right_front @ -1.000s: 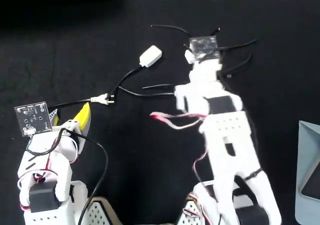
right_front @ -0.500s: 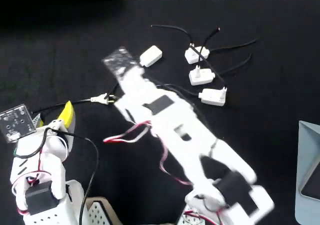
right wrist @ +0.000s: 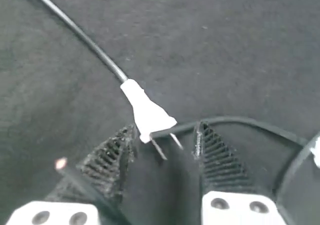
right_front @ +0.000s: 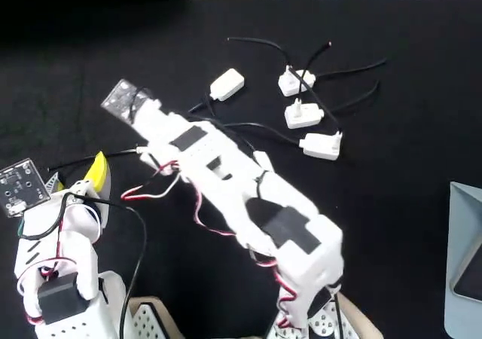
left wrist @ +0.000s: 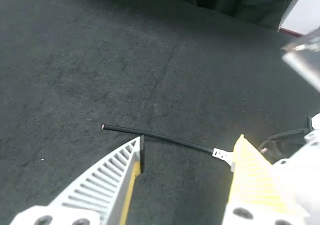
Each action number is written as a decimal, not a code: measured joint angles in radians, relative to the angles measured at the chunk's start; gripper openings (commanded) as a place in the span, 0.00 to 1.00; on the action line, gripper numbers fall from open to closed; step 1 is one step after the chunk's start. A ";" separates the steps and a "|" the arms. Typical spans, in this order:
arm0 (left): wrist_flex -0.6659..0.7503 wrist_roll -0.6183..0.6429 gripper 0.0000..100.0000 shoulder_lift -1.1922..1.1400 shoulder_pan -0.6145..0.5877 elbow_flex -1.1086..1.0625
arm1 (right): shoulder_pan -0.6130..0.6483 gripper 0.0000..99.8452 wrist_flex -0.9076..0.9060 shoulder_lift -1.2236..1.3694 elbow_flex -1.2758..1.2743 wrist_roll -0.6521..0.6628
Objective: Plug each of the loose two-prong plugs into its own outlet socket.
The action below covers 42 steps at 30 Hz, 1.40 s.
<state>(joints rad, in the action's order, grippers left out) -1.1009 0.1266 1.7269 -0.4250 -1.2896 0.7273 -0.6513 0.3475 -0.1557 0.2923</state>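
obstacle: right arm (right_front: 226, 173) spans mid-table | sockets (right_front: 304, 114) and cords (right_front: 354, 69) crowd far side | free: mat (right_front: 75, 53) far-left

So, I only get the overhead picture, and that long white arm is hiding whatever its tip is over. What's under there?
Observer: A white two-prong plug, lying on the black cloth with its metal prongs bare.
Visitor: Has the arm grabbed it?
Observer: No. The right arm's fingers are open, one on each side, with the prongs in the gap between them.
Visitor: And the little arm beside it?
Observer: The left arm's fingers are open too, and the plug's black cable runs across just past their tips.
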 measured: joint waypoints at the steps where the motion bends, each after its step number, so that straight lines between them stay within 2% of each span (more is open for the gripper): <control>1: 0.000 0.000 0.29 0.000 0.000 0.000 | 0.009 0.19 0.000 0.017 0.014 0.008; 17: -0.006 0.000 0.29 0.000 0.000 0.000 | 0.025 0.18 -0.011 0.287 0.250 0.015; 19: -0.006 0.000 0.29 0.000 0.000 0.000 | 0.020 0.17 -0.057 0.308 0.288 0.015; 24: -0.006 0.000 0.29 0.000 0.000 0.000 | 0.017 0.01 -0.219 0.359 0.419 0.015; 31: -0.006 0.000 0.29 0.000 0.000 0.000 | 0.014 0.01 -0.365 0.368 0.494 0.015; 42: -0.006 0.000 0.29 0.000 0.000 0.000 | 0.011 0.01 -0.493 0.295 0.425 0.015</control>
<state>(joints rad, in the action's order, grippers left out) -1.1070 0.1266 1.7269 -0.4250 -1.2896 0.7380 -1.1439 0.6421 0.2693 0.3076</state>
